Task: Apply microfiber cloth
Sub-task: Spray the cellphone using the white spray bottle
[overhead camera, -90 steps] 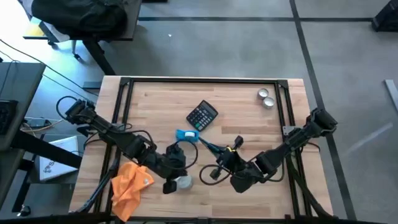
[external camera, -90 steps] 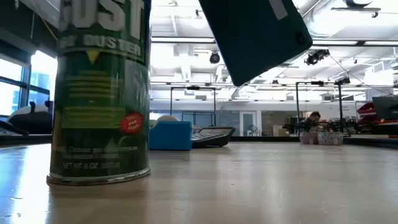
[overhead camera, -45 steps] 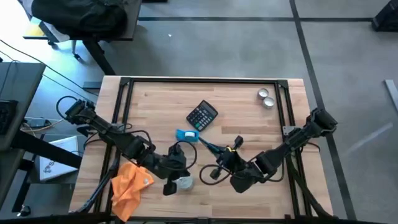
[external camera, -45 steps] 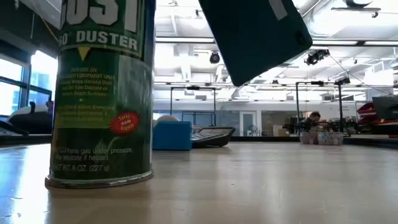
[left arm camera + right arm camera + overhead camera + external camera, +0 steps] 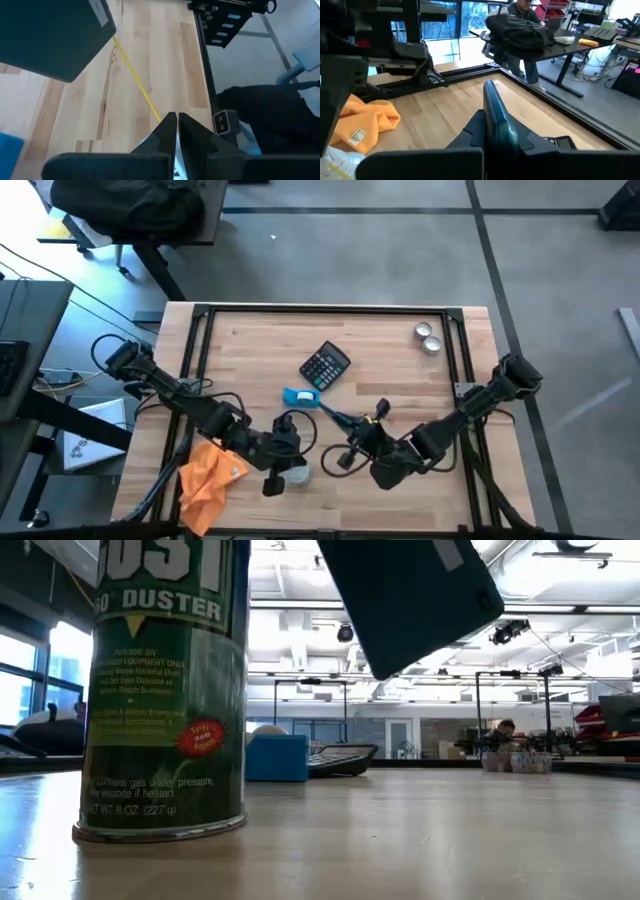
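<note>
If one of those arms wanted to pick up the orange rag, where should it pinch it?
Probably a raised fold near the middle of the microfiber cloth, coming straight down from above. It lies crumpled on the table's front left corner, so its bunched ridges give the fingers something to close on; flat edges would likely slip away.

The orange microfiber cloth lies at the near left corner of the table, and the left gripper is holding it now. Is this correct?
Not fully. The microfiber cloth does lie at the near left corner, but the left gripper is not holding it. In the left wrist view its jaws are shut with nothing between them, and the high view shows the cloth lying loose on the table beside that arm.
</note>
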